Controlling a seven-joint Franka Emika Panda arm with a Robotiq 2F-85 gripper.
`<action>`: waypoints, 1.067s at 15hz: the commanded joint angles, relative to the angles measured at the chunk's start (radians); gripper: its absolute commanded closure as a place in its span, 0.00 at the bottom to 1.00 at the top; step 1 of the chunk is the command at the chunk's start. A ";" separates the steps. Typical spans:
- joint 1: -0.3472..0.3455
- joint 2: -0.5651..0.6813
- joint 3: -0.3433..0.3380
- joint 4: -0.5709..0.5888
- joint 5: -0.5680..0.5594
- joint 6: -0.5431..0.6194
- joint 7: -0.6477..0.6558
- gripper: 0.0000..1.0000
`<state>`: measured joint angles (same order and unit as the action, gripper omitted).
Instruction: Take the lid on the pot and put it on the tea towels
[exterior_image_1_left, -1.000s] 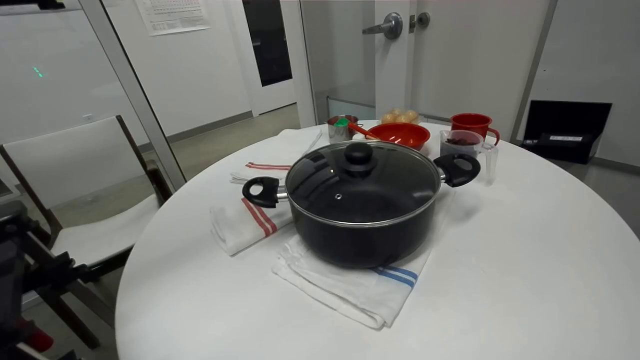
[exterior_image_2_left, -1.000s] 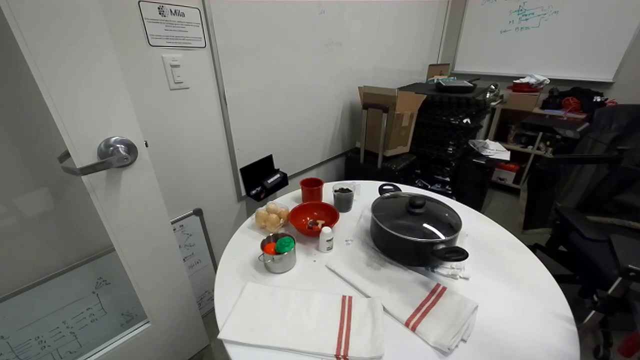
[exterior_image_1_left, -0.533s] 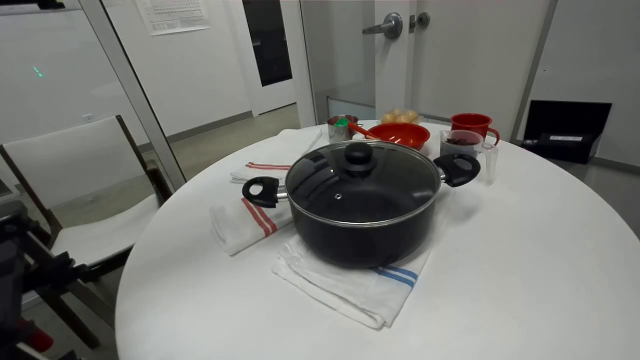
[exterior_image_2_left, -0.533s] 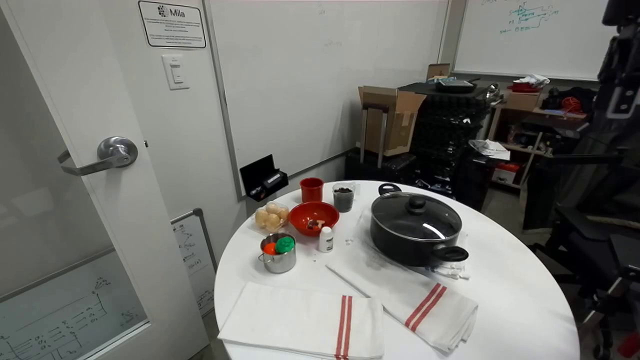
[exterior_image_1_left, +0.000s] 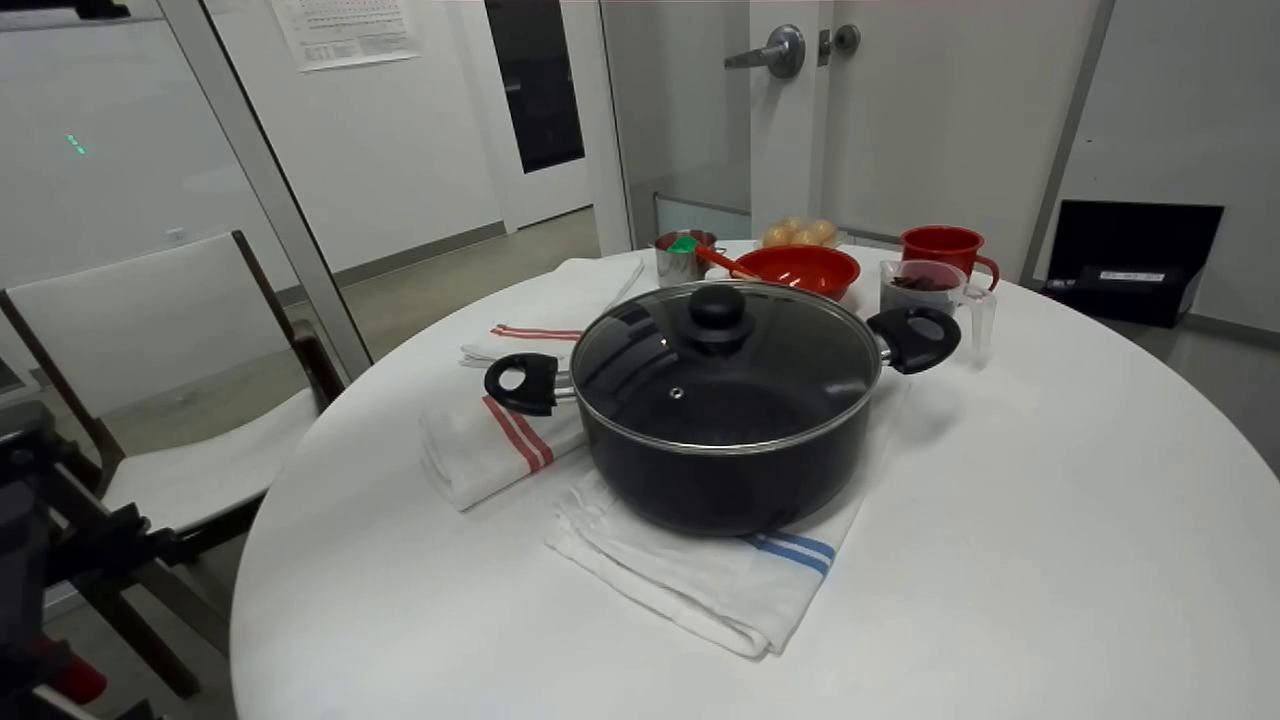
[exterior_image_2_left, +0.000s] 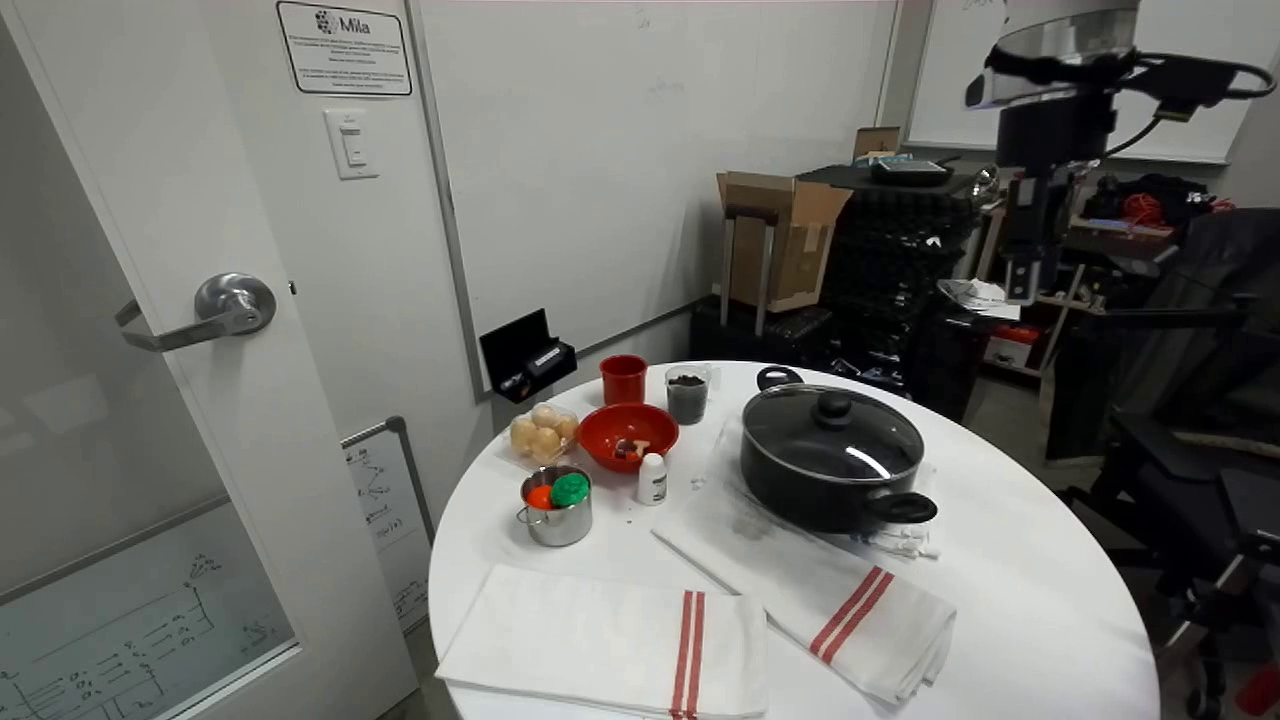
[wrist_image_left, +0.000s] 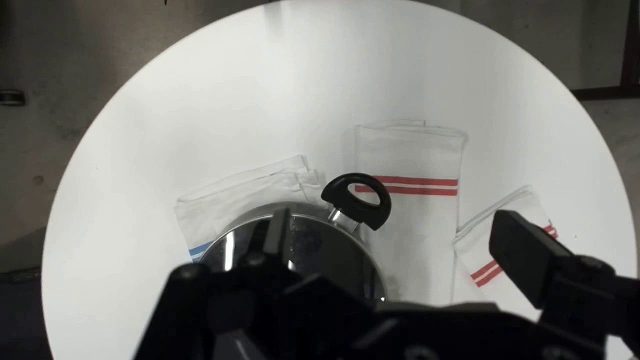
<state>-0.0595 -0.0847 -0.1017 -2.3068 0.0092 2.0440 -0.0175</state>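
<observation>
The lid (exterior_image_1_left: 740, 395) sat level on the pot (exterior_image_1_left: 725, 490), knob (exterior_image_1_left: 717, 303) up, apparently fully seated, so no part of the transfer looked done. The pincer (exterior_image_2_left: 1033, 284) hung higher than the pot and well apart from the knob, its fingers (wrist_image_left: 520, 255) spread wide in the wrist view and holding nothing. The tea towels (exterior_image_2_left: 610, 635) lay folded on the counter (exterior_image_2_left: 1040, 640), at least one partly under the pot, with no lid on their exposed cloth. Left, by my judgement: lower to the knob, grip, lift, carry over, set down, release
</observation>
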 joint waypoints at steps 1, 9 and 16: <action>-0.019 0.192 -0.001 0.138 0.046 0.050 0.058 0.00; -0.020 0.468 -0.012 0.277 0.014 0.227 0.248 0.00; -0.018 0.625 -0.050 0.391 0.021 0.276 0.364 0.00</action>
<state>-0.0844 0.4708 -0.1304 -1.9870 0.0242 2.3085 0.2956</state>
